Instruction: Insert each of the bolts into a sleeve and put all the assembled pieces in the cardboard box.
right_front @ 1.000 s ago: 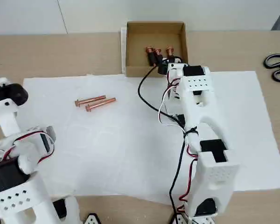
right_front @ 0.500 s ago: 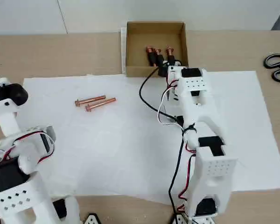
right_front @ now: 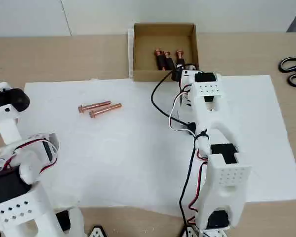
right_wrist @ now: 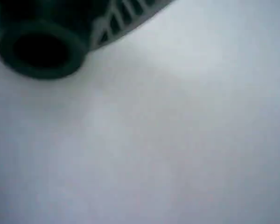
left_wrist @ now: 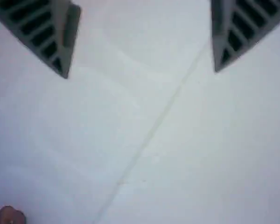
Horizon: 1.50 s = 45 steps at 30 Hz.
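The right gripper appears to pinch a black sleeve against its ribbed finger. The other finger is hidden behind the sleeve. The bore is empty and open at the end. The sleeve hangs over the white paper, just near of the cardboard box, where three assembled pieces lie. The left gripper has its fingers spread wide over bare paper at the near left. Two loose bolts lie side by side on the paper, well to the left of the sleeve.

The step in hand is probably mating this sleeve with a bolt. To do it well, the right grip should hold firm with the bore level and turned left. The left gripper should take one bolt near its head, leaving the shank free and the other bolt unmoved, and line up the axes before pushing.

The right wrist view shows the bore is empty, while from above the sleeve is a dark spot. The high view alone places the bolts and the box. The left wrist view shows the finger spread and a coppery bit at its edge, too little to identify.
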Motion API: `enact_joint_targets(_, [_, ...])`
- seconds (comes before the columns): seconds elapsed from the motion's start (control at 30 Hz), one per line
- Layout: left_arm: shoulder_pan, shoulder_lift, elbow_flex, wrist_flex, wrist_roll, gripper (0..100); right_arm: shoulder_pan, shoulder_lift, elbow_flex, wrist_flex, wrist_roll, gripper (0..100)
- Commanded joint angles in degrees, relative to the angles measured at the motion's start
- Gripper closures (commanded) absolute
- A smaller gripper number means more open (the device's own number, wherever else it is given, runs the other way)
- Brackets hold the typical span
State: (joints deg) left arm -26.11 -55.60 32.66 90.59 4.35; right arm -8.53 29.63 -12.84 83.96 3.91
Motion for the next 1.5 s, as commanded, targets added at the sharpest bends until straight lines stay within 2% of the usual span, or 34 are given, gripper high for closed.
enact_joint_targets(0.0, [0.18, -0.62, -1.54, 0.53, 0.35, 81, -0.48, -1.98, -8.09, 6.37, 2.73, 99.5])
enact_joint_targets(0.1, [0.18, -0.09, -4.35, 2.46, 0.35, 81, -0.40, -5.32, -15.91, 12.09, 3.08, 99.5])
enact_joint_targets(0.23, [0.18, 2.81, -9.19, 5.19, -2.29, 81, -0.40, -10.15, -18.90, 12.88, 3.08, 99.5])
enact_joint_targets(0.37, [0.26, 14.86, -18.86, 8.70, -5.98, 81, -0.40, -14.29, -18.90, 13.32, 3.08, 99.5])
enact_joint_targets(0.43, [2.46, 22.86, -24.40, 9.85, -7.91, 81, -0.31, -15.60, -18.90, 13.58, 3.78, 99.5])
enact_joint_targets(0.53, [9.32, 33.05, -30.11, 9.85, -14.07, 81, -0.22, -16.40, -18.73, 13.76, 6.07, 99.5])
enact_joint_targets(0.7, [20.84, 46.77, -37.32, 9.76, -30.68, 81, 1.71, -16.75, -16.53, 13.76, 5.89, 99.5])
enact_joint_targets(0.77, [23.38, 51.52, -39.60, 8.97, -36.48, 81, 2.42, -16.75, -15.91, 13.76, 5.89, 99.5])
enact_joint_targets(1.0, [25.67, 66.46, -46.55, 3.52, -45.54, 81, 4.00, -16.75, -15.47, 13.85, 5.89, 99.5])
enact_joint_targets(1.17, [25.58, 76.48, -50.86, 0.26, -49.67, 81, 3.82, -16.75, -15.47, 13.85, 5.89, 99.5])
enact_joint_targets(1.47, [25.58, 93.19, -66.33, 0.00, -49.76, 81, 3.65, -16.66, -15.47, 13.85, 5.89, 99.5])
